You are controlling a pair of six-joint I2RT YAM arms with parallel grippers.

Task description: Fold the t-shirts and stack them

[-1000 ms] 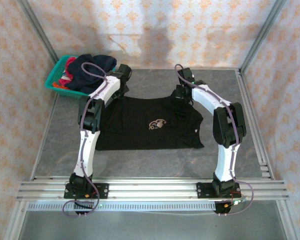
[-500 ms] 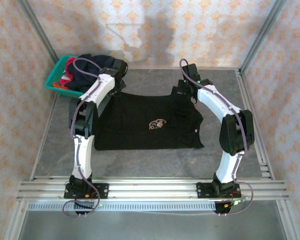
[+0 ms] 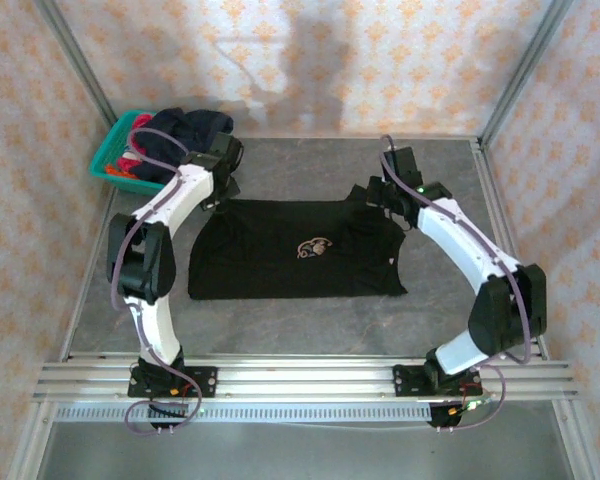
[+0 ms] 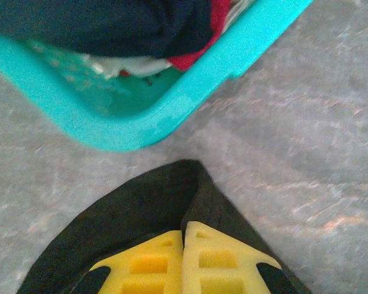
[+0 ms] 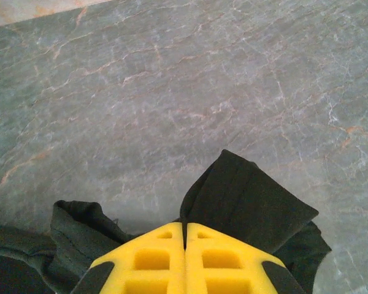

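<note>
We found the black t-shirt [image 3: 270,265] spread flat on the grey bench [image 3: 310,330] between the two arms, its tan emblem [image 3: 313,248] facing up. The left fingers [image 4: 147,263] were clenched on its far left corner, just beside the teal basket [image 3: 105,160], and the cloth rose to a peak at their tips. The right fingers [image 5: 153,257] were clamped on bunched cloth at the far right sleeve. In the basket, at the bench's far left corner, lay a dark navy shirt [image 3: 190,125] and a red shirt [image 3: 132,160].
</note>
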